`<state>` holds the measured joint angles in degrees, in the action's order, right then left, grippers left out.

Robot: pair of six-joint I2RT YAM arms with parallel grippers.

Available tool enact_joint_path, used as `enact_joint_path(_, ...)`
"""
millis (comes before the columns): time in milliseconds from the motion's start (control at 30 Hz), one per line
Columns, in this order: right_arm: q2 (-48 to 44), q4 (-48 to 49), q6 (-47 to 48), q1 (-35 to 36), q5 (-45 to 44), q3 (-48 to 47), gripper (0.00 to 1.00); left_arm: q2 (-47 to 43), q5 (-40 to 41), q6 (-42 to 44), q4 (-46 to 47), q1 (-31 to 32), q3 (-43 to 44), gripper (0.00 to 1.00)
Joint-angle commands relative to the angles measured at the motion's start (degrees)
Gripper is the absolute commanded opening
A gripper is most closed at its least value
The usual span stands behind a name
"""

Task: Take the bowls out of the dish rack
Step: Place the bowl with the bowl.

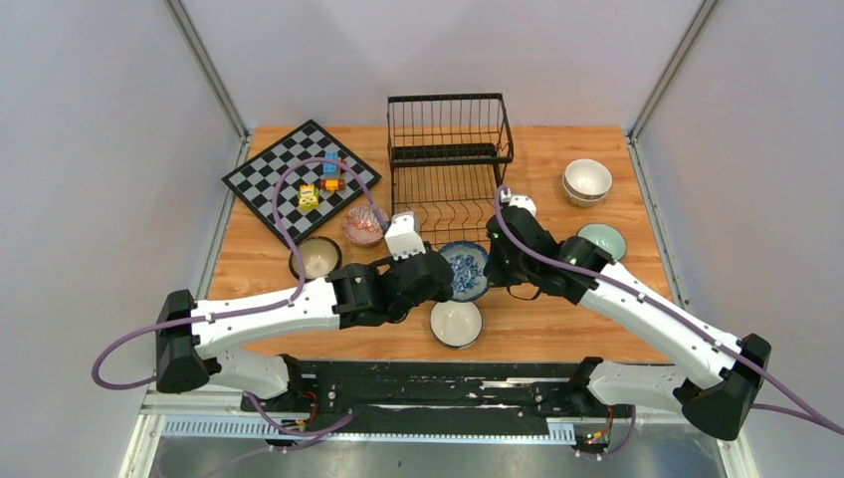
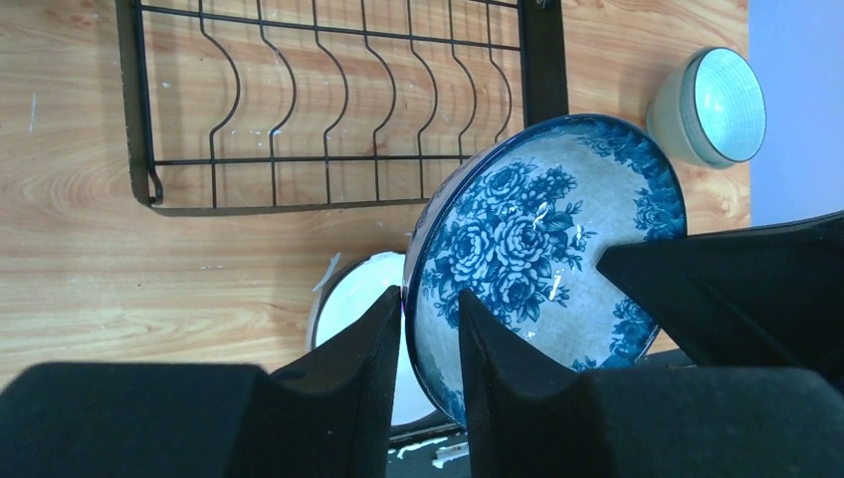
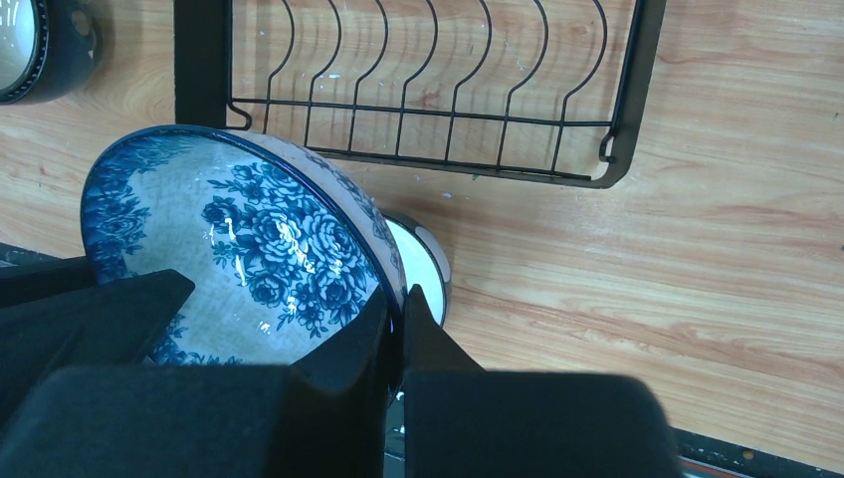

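A blue-white patterned bowl (image 1: 464, 269) (image 2: 547, 229) (image 3: 239, 249) hangs tilted between my two grippers, just in front of the black wire dish rack (image 1: 448, 159) (image 2: 542, 60) (image 3: 199, 60). My right gripper (image 1: 490, 267) (image 3: 400, 294) is shut on its right rim. My left gripper (image 1: 444, 273) (image 2: 430, 297) straddles the opposite rim, one finger inside the bowl and one outside. A thin gap still shows at the outer finger. No bowls show in the rack's visible slots.
A white bowl (image 1: 456, 323) (image 2: 358, 299) (image 3: 423, 259) sits under the held one. Also on the table are a dark bowl (image 1: 316, 258) (image 3: 40, 45), a red-pink bowl (image 1: 364, 225), stacked cream bowls (image 1: 587, 181) and a mint bowl (image 1: 603, 240) (image 2: 712, 105). A chessboard (image 1: 269, 184) with toy blocks lies far left.
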<state>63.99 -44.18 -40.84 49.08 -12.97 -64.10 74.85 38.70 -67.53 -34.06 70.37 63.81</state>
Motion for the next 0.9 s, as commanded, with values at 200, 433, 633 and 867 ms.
enact_joint_path(200,-0.4,0.7,-1.7,-0.7,0.6,-1.0,0.00,0.3,0.5,0.6,1.4,-0.5,-0.9,0.12)
enact_joint_path(433,0.1,0.9,-0.2,-0.6,2.4,-1.6,0.00,0.6,0.8,1.3,1.5,-0.5,-0.5,0.00)
enact_joint_path(633,0.5,1.3,1.4,-0.6,4.3,-2.1,0.11,0.2,0.6,2.5,2.7,-0.5,-0.7,0.00)
enact_joint_path(867,0.4,2.1,2.3,-0.6,6.3,-2.4,0.40,-1.5,-0.9,3.9,6.4,-0.6,-2.2,0.00)
